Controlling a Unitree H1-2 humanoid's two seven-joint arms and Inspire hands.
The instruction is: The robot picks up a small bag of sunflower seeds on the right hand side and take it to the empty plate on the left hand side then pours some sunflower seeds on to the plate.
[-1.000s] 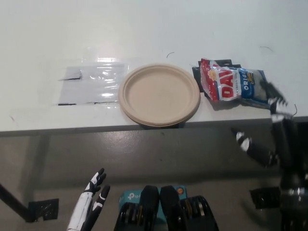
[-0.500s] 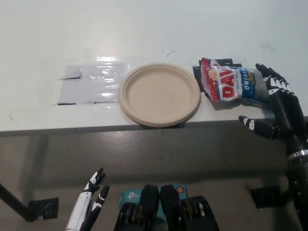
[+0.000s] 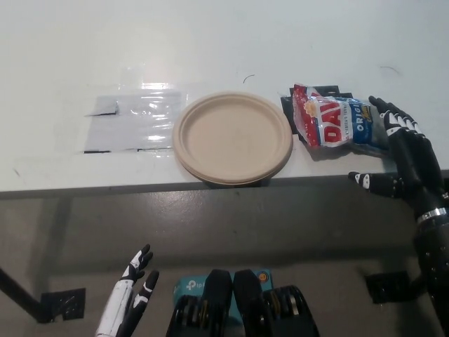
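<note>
Bag (image 3: 335, 124) just left of right hand (image 3: 407, 158), fingers spread, holding nothing.

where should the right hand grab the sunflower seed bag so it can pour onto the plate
Probably the blue end of the sunflower seed bag, approached from the right, where the open right hand already sits beside it. The bag lies flat with its red end toward the plate, so that end would lead. The left hand rests low.

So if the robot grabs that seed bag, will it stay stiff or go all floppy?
Probably floppy: the seed bag looks like thin, crinkled foil lying flat on the table, so it may sag and the seeds shift. Its shiny surface could be slippery. The open right hand is beside it; the left hand rests low.
</note>
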